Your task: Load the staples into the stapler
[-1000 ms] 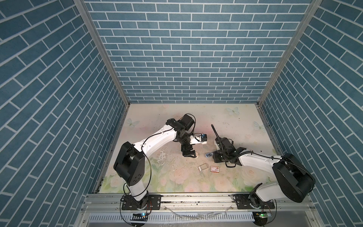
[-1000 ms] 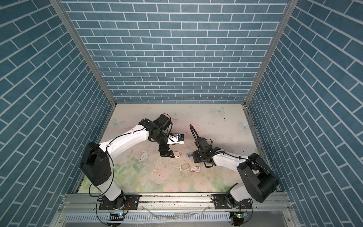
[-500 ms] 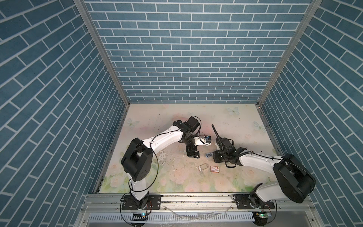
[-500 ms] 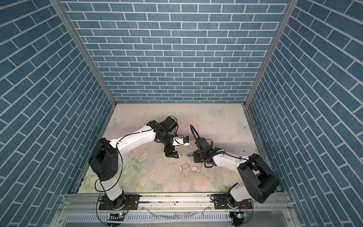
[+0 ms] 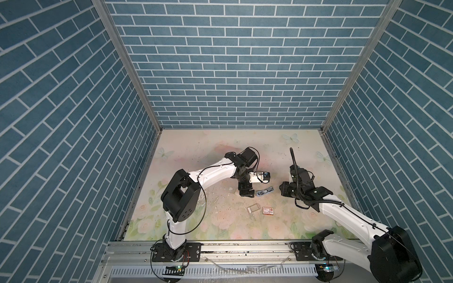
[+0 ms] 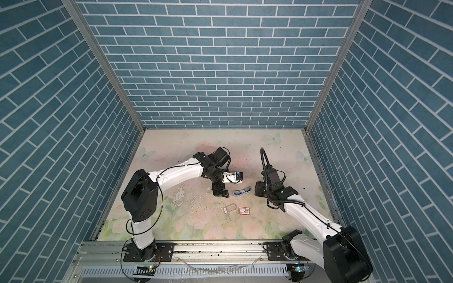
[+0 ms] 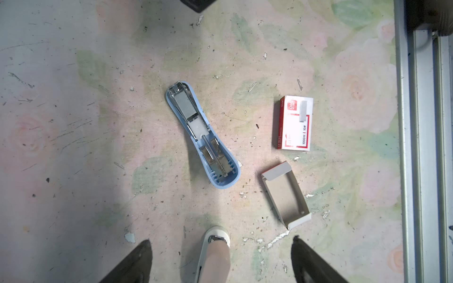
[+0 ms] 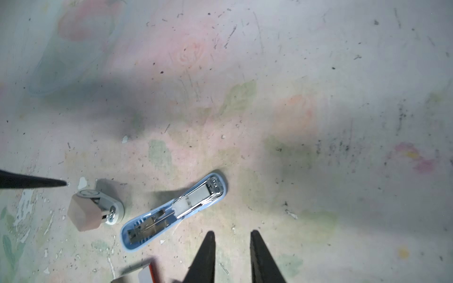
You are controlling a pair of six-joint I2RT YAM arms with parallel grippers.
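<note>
Opened blue stapler (image 7: pixel 202 137) lies mid counter (image 5: pixel 208 147); left end effector (image 7: pixel 220 240) spread wide, right end effector (image 8: pixel 232 232) narrowly parted, empty.

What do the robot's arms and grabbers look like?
The left arm and right arm are white tubes with chunky black joints. Black cables loop along them. The left gripper and right gripper each have two pointed black fingers.
</note>
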